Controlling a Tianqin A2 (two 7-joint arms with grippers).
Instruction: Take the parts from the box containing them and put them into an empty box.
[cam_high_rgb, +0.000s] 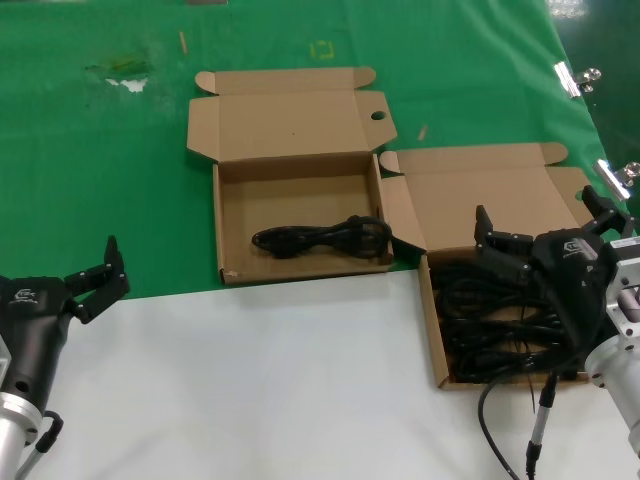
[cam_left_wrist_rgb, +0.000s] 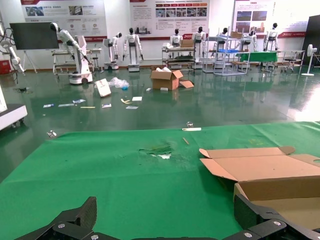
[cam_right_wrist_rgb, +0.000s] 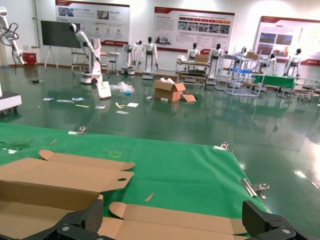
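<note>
Head view: two open cardboard boxes sit at the edge of a green cloth (cam_high_rgb: 100, 200) over the desk (cam_high_rgb: 250, 380). The right box (cam_high_rgb: 480, 190) holds a tangle of black power cords (cam_high_rgb: 490, 330); the right tool (cam_high_rgb: 545, 235), fingers apart, hovers above them. The left box (cam_high_rgb: 290, 130), just beside it, contains one coiled cord (cam_high_rgb: 320, 238). The left tool (cam_high_rgb: 95, 280), fingers apart, waits at the desk's near left edge. Metal clips (cam_high_rgb: 567, 78) pin the cloth's right side.

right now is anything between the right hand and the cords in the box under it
Nothing visible. The open right hand hangs directly above the pile of cords in the right box, whose lid is folded back. The left hand waits over the table's left edge.
</note>
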